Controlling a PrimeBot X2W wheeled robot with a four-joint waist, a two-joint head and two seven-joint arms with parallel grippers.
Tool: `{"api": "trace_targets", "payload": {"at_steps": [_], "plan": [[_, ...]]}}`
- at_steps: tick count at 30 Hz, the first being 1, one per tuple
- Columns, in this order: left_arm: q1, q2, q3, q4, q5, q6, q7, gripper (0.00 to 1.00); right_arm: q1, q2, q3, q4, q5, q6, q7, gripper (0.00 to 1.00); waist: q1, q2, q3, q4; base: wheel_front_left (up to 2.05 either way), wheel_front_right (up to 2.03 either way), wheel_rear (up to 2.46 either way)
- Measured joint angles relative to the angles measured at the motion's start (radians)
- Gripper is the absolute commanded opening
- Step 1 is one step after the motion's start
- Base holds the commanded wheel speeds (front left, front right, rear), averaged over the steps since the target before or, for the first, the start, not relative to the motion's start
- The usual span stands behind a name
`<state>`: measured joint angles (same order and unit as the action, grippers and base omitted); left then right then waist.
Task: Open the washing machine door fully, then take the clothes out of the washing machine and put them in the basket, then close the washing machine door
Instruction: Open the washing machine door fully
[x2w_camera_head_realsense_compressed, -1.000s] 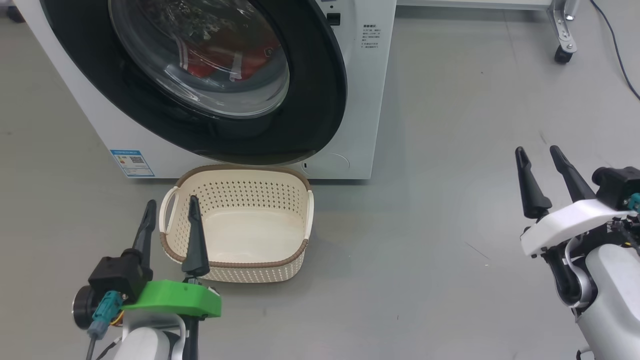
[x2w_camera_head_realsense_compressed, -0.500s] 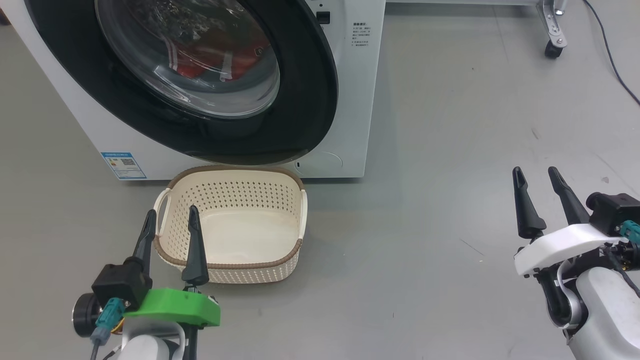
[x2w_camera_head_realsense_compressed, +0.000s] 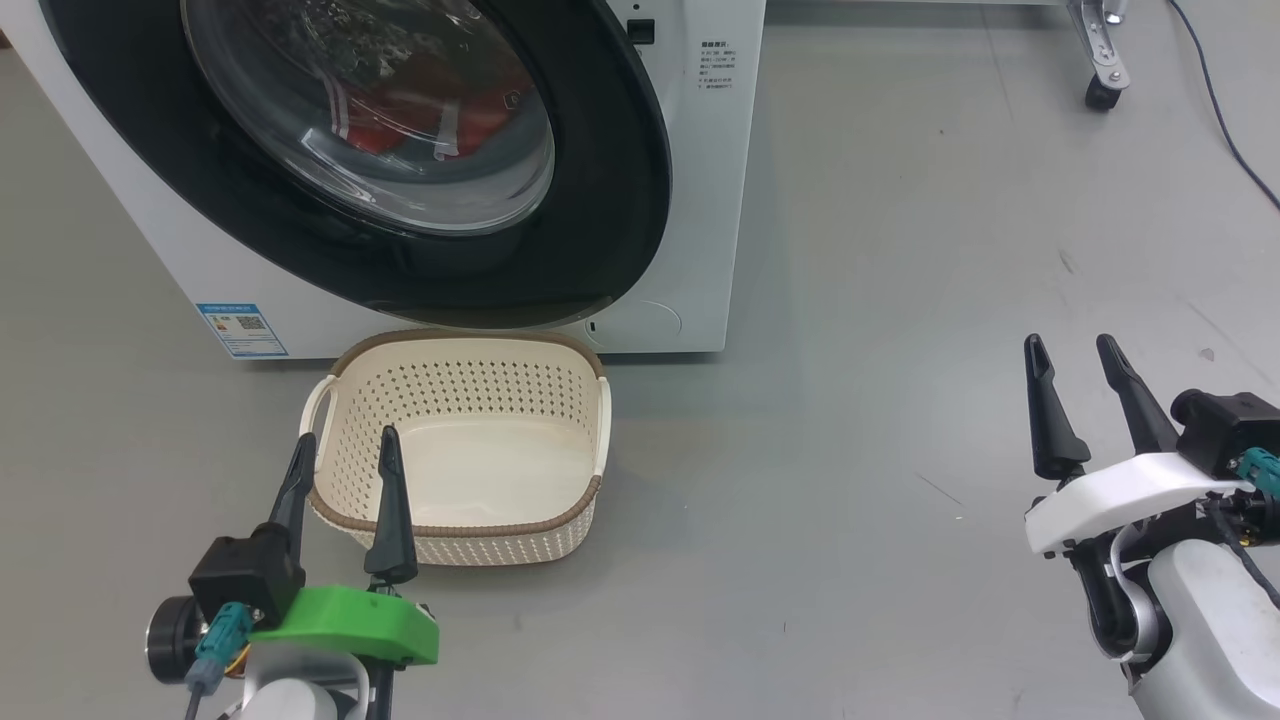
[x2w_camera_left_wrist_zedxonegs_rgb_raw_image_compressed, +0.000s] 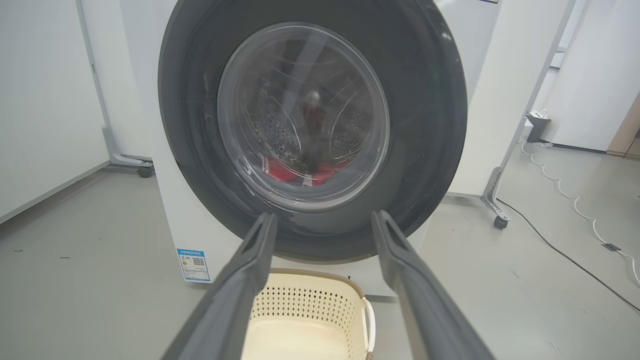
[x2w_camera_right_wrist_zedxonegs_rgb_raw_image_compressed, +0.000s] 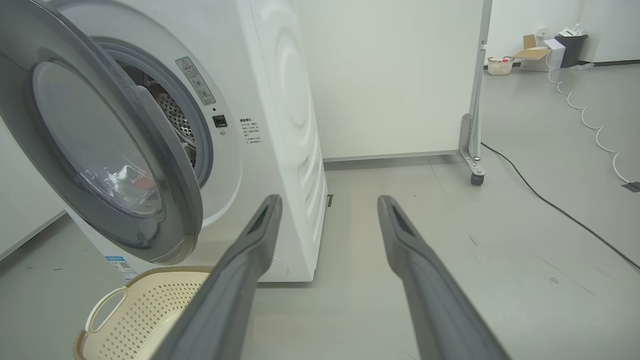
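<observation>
**STATUS: DOOR AJAR, LOAD IN DRUM, BOTH GRIPPERS UNLOADED**

1. Blue label sticker (x2w_camera_head_realsense_compressed: 240, 328): fixed to the lower left corner of the washing machine (x2w_camera_head_realsense_compressed: 725, 200) front, just above the grey floor (x2w_camera_head_realsense_compressed: 900, 400).

2. Left gripper (x2w_camera_head_realsense_compressed: 347, 434): lower left of the head view, fingers spread apart and holding nothing. In that view its inner finger crosses the near left corner of the basket (x2w_camera_head_realsense_compressed: 455, 338); contact cannot be told. In the left wrist view the fingers point at the lower half of the door.

3. Basket: stands upright on the floor, just in front of the machine and beneath the lower edge of the washing machine door (x2w_camera_head_realsense_compressed: 620, 200). Its cream bottom is mostly in sight.

4. Washing machine door: partly open. The right wrist view shows its free edge standing off the front panel, with the steel drum (x2w_camera_right_wrist_zedxonegs_rgb_raw_image_compressed: 172, 107) exposed behind it.

5. Clothes (x2w_camera_head_realsense_compressed: 400, 110): red fabric with white stripes, inside the drum, seen through the glass bowl.

6. Right gripper (x2w_camera_head_realsense_compressed: 1067, 342): lower right, over bare floor, well apart from machine and basket. Fingers spread, nothing between them.

7. Far right: a caster wheel (x2w_camera_head_realsense_compressed: 1098, 98) and a dark cable (x2w_camera_head_realsense_compressed: 1225, 100) on the floor.
</observation>
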<state>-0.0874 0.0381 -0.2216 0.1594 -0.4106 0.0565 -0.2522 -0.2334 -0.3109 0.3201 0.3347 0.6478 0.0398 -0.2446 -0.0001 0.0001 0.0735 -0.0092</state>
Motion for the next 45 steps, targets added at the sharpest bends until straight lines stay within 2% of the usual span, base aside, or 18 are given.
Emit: {"api": "trace_targets", "payload": {"at_steps": [19,30,36,45], "plan": [[0.001,0.000,-0.018,0.009,0.000,-0.010,0.000,1.00,0.020,0.003,-0.045,-0.034,-0.017,-0.006,0.000,1.00,0.0000,0.0000,0.010,0.011,0.00,0.00,0.00],[-0.002,0.000,-0.060,-0.005,-0.002,-0.010,0.000,1.00,-0.020,-0.017,-0.060,-0.048,0.002,0.021,0.003,1.00,0.0000,0.0000,0.066,0.046,0.00,0.00,0.00],[-0.028,0.001,-0.086,-0.013,-0.002,-0.010,0.000,1.00,-0.113,-0.035,-0.083,-0.048,0.059,0.041,0.059,1.00,0.0000,0.0000,0.112,0.070,0.00,0.00,0.00],[-0.076,0.001,-0.135,-0.019,-0.022,-0.009,0.000,1.00,-0.255,-0.022,-0.162,-0.035,0.251,0.055,0.178,1.00,0.0000,0.0000,0.172,0.131,0.00,0.00,0.00]]}}
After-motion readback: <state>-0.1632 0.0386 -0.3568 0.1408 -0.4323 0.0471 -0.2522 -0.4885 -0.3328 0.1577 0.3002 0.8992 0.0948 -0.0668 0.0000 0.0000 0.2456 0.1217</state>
